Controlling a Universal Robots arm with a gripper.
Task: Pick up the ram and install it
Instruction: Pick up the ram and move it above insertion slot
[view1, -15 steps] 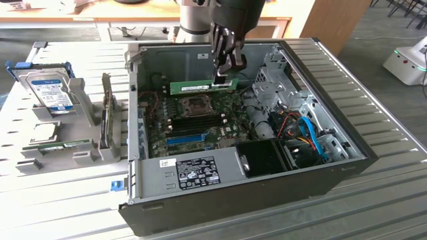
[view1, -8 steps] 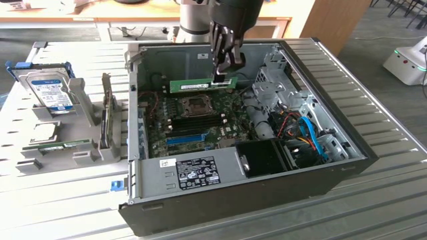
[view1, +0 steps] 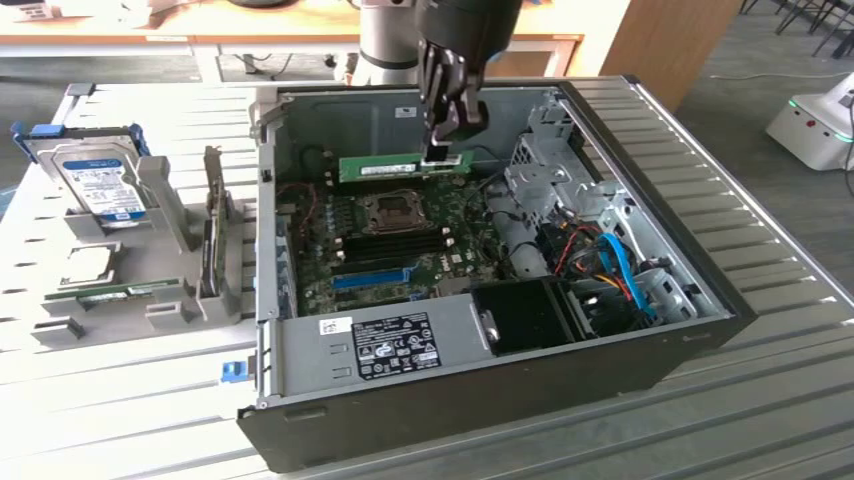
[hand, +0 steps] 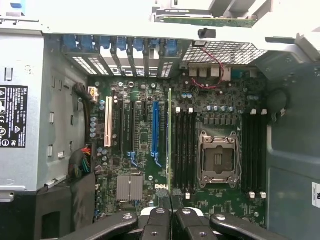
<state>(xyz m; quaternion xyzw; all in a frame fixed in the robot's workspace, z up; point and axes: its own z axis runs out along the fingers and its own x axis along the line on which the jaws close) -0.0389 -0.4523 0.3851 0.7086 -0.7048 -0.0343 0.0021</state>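
Note:
The ram (view1: 398, 167), a thin green board with a pale label, hangs level above the motherboard (view1: 387, 240) inside the open computer case (view1: 667, 340). My gripper (view1: 437, 152) is shut on it near one end, coming down from above. In the wrist view the ram (hand: 170, 140) shows edge-on as a narrow green line running away from my gripper (hand: 170, 212). It lines up just beside the bank of black memory slots (hand: 186, 150) next to the CPU socket (hand: 218, 160). It is held above the board, apart from the slots.
A long blue slot (hand: 156, 130) and a white slot (hand: 108, 122) lie beside the ram's line. On the rack at the exterior view's left stand a hard drive (view1: 100, 185) and another green stick (view1: 118, 293). Cables (view1: 614, 270) and the drive cage (view1: 554, 175) crowd the case's right side.

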